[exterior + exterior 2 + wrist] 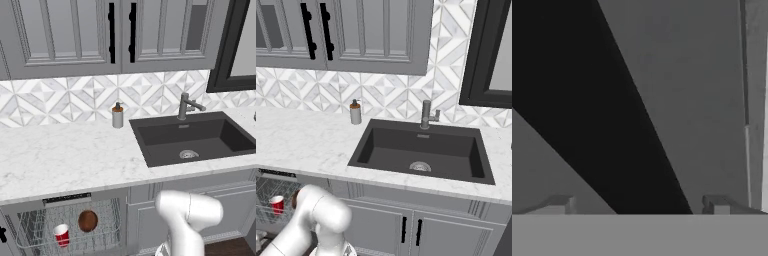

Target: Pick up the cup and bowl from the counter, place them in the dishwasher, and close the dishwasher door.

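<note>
The red cup [61, 234] stands in the wire rack [30, 227] of the open dishwasher [66, 200] under the counter [60, 155]. Right of it in the same rack rests the dark-brown bowl [88, 220]. From the right base view the cup [277, 204] shows beside my arm, which covers most of the bowl. My arm reaches down below both base views. In the hand view my gripper [639, 206] is open, fingertips [559, 204] wide apart, close to the dark grey dishwasher door [702, 100]. Its black bar handle [587, 100] runs slantwise between the tips.
A black sink [195, 137] with a grey faucet [186, 106] is set into the counter to the right. A grey soap dispenser [117, 116] stands by the tiled wall. Grey cabinet doors [406, 225] lie under the sink, with upper cabinets [75, 30] above.
</note>
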